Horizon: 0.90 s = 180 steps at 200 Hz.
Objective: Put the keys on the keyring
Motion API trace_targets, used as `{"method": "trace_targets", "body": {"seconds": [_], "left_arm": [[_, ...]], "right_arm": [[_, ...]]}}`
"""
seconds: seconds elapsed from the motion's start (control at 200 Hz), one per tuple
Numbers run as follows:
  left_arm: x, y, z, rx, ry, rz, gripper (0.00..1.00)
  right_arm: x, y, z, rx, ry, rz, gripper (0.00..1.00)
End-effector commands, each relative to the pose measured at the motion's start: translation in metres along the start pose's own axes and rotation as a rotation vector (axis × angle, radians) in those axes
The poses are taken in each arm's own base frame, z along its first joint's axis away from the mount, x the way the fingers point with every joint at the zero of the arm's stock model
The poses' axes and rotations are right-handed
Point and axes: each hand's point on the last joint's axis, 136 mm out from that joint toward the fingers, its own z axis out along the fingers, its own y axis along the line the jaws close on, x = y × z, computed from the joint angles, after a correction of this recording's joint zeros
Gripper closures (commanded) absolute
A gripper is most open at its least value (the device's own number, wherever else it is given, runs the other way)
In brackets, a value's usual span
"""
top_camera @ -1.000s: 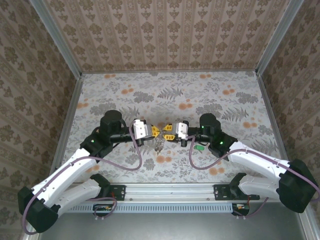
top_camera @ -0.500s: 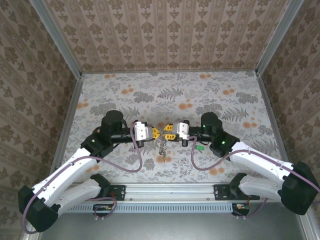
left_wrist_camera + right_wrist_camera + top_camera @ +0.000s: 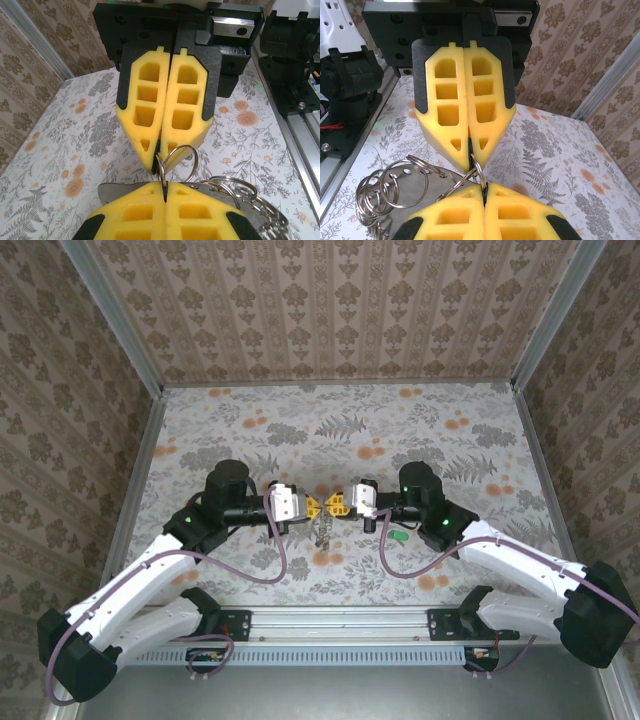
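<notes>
Left gripper [image 3: 164, 192]: yellow pads pressed flat together, thin wire of the keyring [image 3: 194, 155] nipped at the tip seam. Right gripper [image 3: 484, 192]: likewise closed, biting the same ring. Tips meet nose to nose, almost touching, with the ring's loop bulging out to one side between them. Just beyond the tips, on the near side, a bunch of metal rings [image 3: 372, 197] dangles beside a flat grey metal piece [image 3: 417, 197]. All is held above the floral table [image 3: 400, 430], mid-width.
</notes>
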Motion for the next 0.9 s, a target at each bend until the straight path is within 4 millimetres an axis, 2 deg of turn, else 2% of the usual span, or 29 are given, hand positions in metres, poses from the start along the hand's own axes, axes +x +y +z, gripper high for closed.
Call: {"method": "trace_targets", "body": {"seconds": [0.0, 0.06, 0.115, 0.25, 0.285, 0.32, 0.39, 0.43, 0.76, 0.79, 0.835, 0.895], "left_arm": [[-0.022, 0.002, -0.003, 0.01, -0.056, 0.041, 1.0], [-0.021, 0.006, -0.003, -0.014, -0.05, 0.029, 1.0], [-0.018, 0.008, -0.003, -0.029, -0.043, 0.02, 0.91], [-0.014, 0.01, -0.004, -0.059, -0.04, 0.002, 0.85], [-0.014, 0.01, -0.005, -0.063, -0.039, -0.002, 0.76], [-0.014, 0.01, -0.006, -0.07, -0.037, -0.002, 0.72], [-0.014, 0.009, -0.007, -0.071, -0.038, -0.006, 0.71], [-0.01, 0.015, -0.007, -0.105, -0.017, -0.009, 0.71], [-0.007, 0.029, -0.009, -0.184, 0.003, -0.013, 0.69], [-0.009, 0.03, -0.01, -0.191, -0.004, -0.012, 0.69], [-0.011, 0.033, -0.011, -0.203, -0.011, -0.015, 0.62], [-0.012, 0.036, -0.011, -0.218, -0.012, -0.023, 0.61]], "right_arm": [[-0.022, -0.003, 0.001, -0.014, -0.065, -0.045, 1.0], [-0.026, -0.006, 0.0, 0.008, -0.097, -0.031, 1.0], [-0.029, -0.014, -0.001, 0.057, -0.125, -0.011, 1.0], [-0.034, -0.029, -0.006, 0.15, -0.192, 0.048, 1.0], [-0.035, -0.031, -0.008, 0.16, -0.205, 0.062, 1.0], [-0.035, -0.035, -0.009, 0.176, -0.217, 0.076, 1.0], [-0.034, -0.039, -0.012, 0.196, -0.235, 0.1, 1.0], [-0.034, -0.04, -0.013, 0.198, -0.243, 0.107, 1.0], [-0.035, -0.036, -0.012, 0.173, -0.255, 0.124, 1.0], [-0.035, -0.036, -0.012, 0.172, -0.254, 0.125, 1.0], [-0.034, -0.036, -0.012, 0.172, -0.253, 0.126, 1.0], [-0.033, -0.036, -0.012, 0.172, -0.249, 0.13, 1.0]]}}
